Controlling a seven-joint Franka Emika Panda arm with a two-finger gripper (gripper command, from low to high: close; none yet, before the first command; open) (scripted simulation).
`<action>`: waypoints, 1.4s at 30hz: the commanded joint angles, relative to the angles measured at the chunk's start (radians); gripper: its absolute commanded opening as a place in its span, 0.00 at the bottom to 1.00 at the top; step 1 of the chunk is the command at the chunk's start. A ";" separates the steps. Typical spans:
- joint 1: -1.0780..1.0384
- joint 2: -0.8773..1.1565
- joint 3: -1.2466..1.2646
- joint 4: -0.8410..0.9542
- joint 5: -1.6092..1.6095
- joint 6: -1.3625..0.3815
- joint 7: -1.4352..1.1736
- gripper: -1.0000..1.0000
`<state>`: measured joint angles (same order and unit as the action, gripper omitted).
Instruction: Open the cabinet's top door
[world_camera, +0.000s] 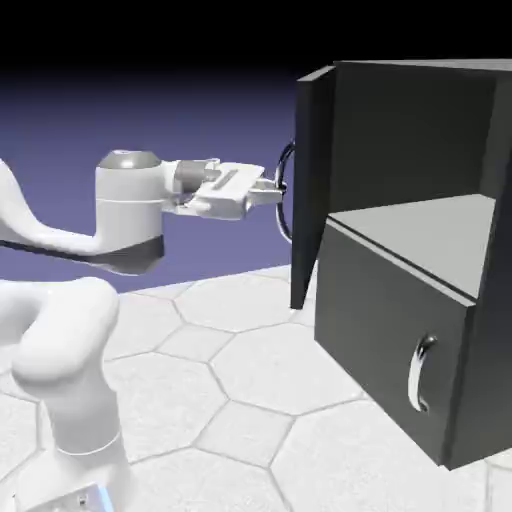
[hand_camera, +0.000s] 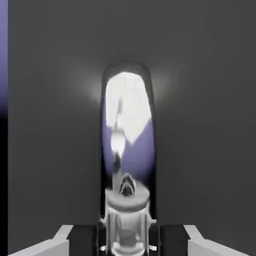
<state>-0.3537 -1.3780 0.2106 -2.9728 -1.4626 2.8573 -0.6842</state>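
Cabinet door (world_camera: 313, 190), the top one, stands swung wide from the upper compartment, its handle (world_camera: 285, 192) clamped in the gripper (world_camera: 281, 191), so any further pull should follow the hinge's arc gently.

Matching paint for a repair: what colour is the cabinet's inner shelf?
Light grey, clearest in the exterior view.

The top door (world_camera: 312, 190) stands open, the fingers (world_camera: 281, 190) at its curved handle (world_camera: 285, 215).
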 joint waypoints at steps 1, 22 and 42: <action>0.025 -0.018 0.009 -0.012 0.045 -0.033 -0.034 0.00; 0.449 -0.076 0.502 0.094 0.636 -0.887 -0.191 0.00; -0.021 0.073 1.011 0.791 1.007 -1.578 -0.227 0.00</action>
<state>-0.3742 -1.3054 1.2213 -2.1817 -0.4561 1.2788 -0.9114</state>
